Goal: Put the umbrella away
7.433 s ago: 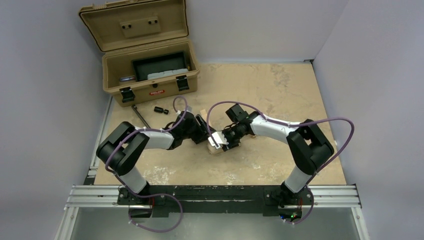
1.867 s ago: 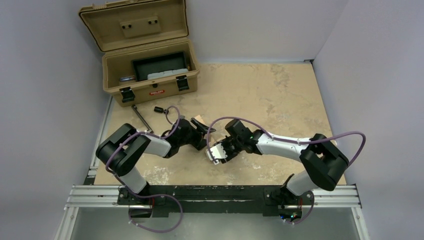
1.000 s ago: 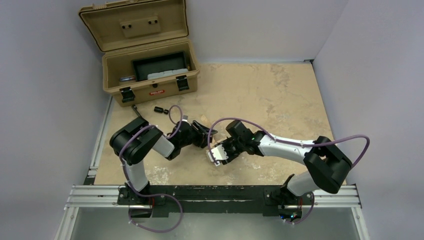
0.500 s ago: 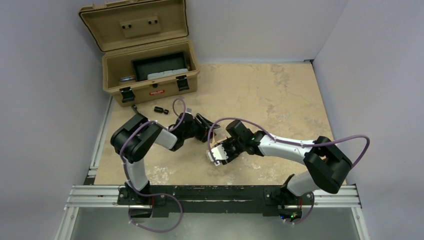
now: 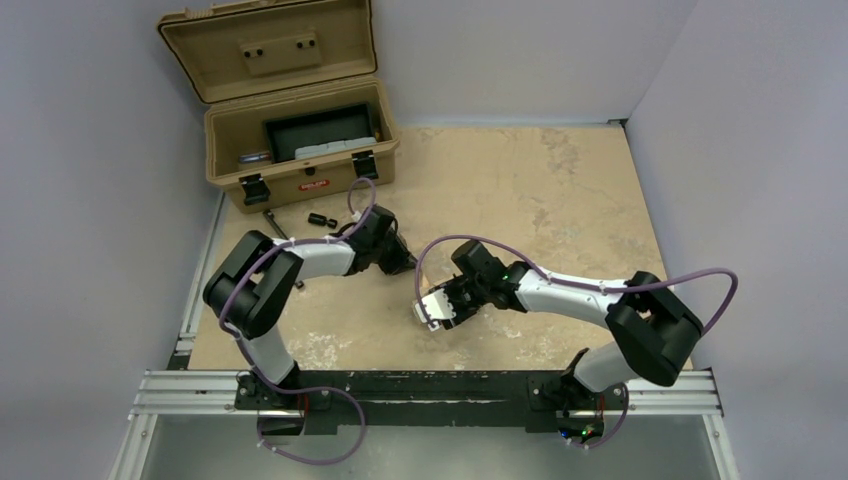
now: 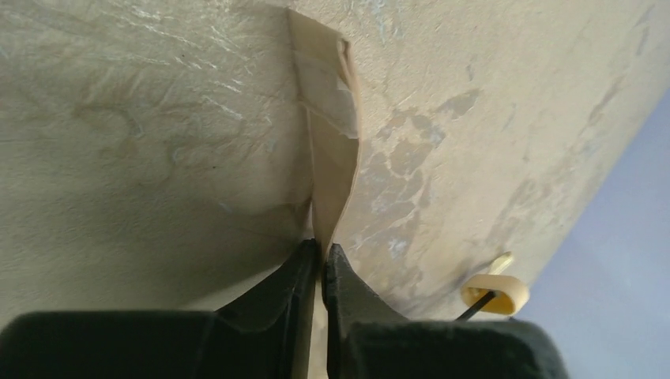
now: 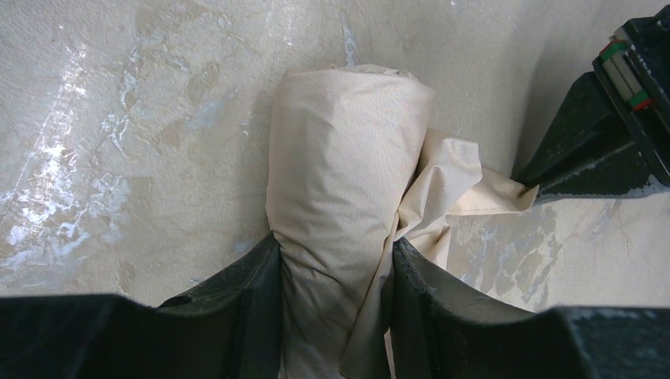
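Note:
The umbrella [image 7: 340, 174] is a beige rolled bundle lying on the table, and my right gripper [image 7: 336, 249] is shut on it across its width. A loose beige flap [image 7: 466, 185] leaves the bundle's side toward the left arm's dark fingers [image 7: 585, 150]. In the left wrist view my left gripper [image 6: 322, 251] is shut on that thin fabric strip [image 6: 328, 134], which stretches away over the table. From above, the left gripper [image 5: 403, 262] and right gripper [image 5: 440, 305] sit close together mid-table, and the right one hides most of the bundle.
An open tan hard case [image 5: 300, 178] stands at the back left, with a black tray [image 5: 318, 130] inside. A dark rod [image 5: 283, 232] and a small black cylinder [image 5: 320, 219] lie in front of it. A pale loop on a dark pin [image 6: 494, 292] shows at the left wrist view's lower right.
My left gripper was open beside the bundle and has now shut on the fabric flap, with its wrist drawn back toward the case. The right arm has shifted a little toward the front, holding the bundle.

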Robot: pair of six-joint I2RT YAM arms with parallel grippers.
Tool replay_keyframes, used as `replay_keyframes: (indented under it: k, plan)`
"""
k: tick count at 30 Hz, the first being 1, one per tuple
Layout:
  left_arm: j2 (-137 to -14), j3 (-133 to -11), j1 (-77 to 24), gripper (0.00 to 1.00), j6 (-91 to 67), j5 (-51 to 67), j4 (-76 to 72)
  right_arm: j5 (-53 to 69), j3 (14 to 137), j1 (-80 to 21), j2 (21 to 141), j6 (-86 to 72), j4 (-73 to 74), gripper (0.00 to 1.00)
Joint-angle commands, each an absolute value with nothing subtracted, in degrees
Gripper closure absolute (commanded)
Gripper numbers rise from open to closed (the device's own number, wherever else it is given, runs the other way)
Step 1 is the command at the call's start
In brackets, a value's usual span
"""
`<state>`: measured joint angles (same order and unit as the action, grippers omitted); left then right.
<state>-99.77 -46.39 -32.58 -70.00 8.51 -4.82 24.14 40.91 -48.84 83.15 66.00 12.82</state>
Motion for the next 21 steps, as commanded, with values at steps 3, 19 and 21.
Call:
replay_keyframes:
  k: [3,19,21]
  plan:
    - [-101.3,-51.8,-32.0,1.00,-61.8,7.8,8.0,26.1,42.9,-49.2,84.1,65.6,14.8,0.97]
    - [-108.1,-71.9,-33.5,1.00,-57.1,9.8,22.5,26.6,47.1,-54.7,85.5,68.9,19.8,1.00]
    - [-109.3,-73.8,-34.3,1.00,-56.5,9.8,23.9,26.8,47.4,-55.2,84.1,67.9,18.6,1.00]
